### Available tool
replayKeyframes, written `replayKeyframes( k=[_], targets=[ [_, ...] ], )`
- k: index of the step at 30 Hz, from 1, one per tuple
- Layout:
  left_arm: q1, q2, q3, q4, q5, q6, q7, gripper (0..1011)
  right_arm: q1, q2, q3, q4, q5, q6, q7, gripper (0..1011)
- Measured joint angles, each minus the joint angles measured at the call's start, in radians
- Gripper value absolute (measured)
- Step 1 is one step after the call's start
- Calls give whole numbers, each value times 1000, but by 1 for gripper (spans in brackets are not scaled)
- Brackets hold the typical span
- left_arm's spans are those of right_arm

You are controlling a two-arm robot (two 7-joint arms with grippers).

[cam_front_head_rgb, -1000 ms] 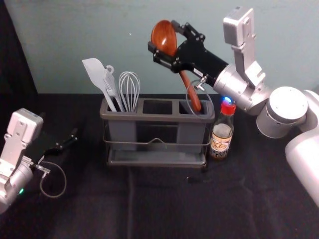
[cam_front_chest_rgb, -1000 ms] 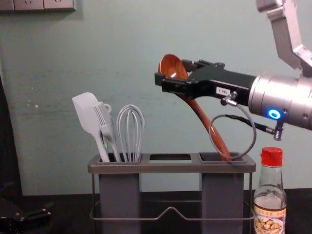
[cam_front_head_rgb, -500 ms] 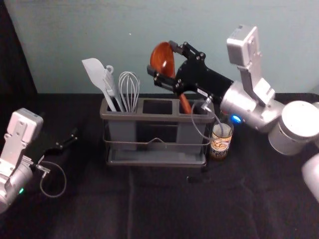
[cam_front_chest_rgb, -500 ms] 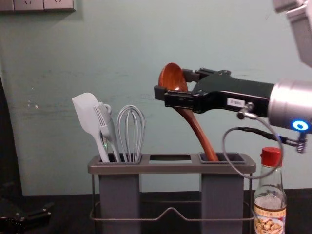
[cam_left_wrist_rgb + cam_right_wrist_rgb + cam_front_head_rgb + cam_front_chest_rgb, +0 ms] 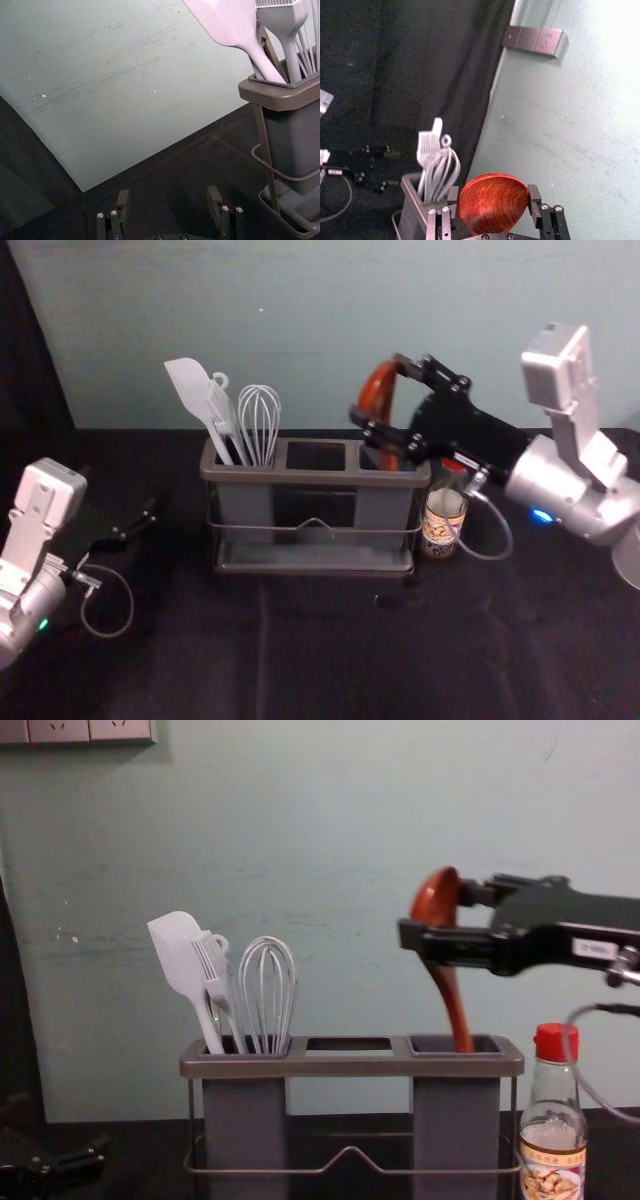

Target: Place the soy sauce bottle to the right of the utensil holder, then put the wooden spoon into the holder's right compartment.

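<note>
- Presently, left end effector (image 5: pixel 118 491) spread, well left of holder (image 5: pixel 300 477)
- Soy sauce bottle (image 5: pixel 552 1158) beside holder's right edge
- Right end effector (image 5: pixel 380 388) above right compartment (image 5: pixel 432 1044), pinching wooden spoon (image 5: pixel 436 902) dipped inside

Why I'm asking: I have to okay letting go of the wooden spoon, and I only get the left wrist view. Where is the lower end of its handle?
Observer: The chest view shows the spoon's handle reaching down into the right compartment of the holder.
Operator: Thanks. What is holding it up top?
Observer: The right gripper; the right wrist view shows its fingers closed on both sides of the spoon's bowl.
</note>
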Motion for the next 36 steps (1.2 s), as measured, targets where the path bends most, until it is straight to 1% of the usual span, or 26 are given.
replayKeyframes(
  k=[1, 3, 7, 11, 17, 18, 25, 27, 29, 31, 32, 36],
  targets=[
    [0, 0, 0, 0, 0, 0, 0, 1011, 0, 0, 0, 0, 0, 0, 0, 838],
    [0, 0, 0, 0, 0, 0, 0, 1011, -14, 12, 11, -2, 12, 4, 2, 838],
    [0, 0, 0, 0, 0, 0, 0, 1011, -25, 21, 20, 9, 36, 8, 12, 838],
    [0, 0, 0, 0, 0, 0, 0, 1011, -22, 16, 18, 35, 57, 10, 25, 837],
    [0, 0, 0, 0, 0, 0, 0, 1011, 6, -3, 4, 98, 80, 21, 41, 838],
    [0, 0, 0, 0, 0, 0, 0, 1011, 15, -7, 1, 112, 89, 28, 48, 838],
    [0, 0, 0, 0, 0, 0, 0, 1011, 11, -6, 2, 106, 87, 26, 48, 838],
    [0, 0, 0, 0, 0, 0, 0, 1012, 10, -5, 3, 104, 87, 25, 48, 876],
    [0, 0, 0, 0, 0, 0, 0, 1011, 9, -5, 3, 103, 85, 25, 48, 938],
    [0, 0, 0, 0, 0, 0, 0, 1012, 8, -5, 3, 102, 84, 24, 47, 964],
    [0, 0, 0, 0, 0, 0, 0, 1011, 8, -4, 3, 101, 84, 23, 46, 997],
    [0, 0, 0, 0, 0, 0, 0, 1011, 7, -4, 4, 100, 83, 22, 44, 1004]
  ],
)
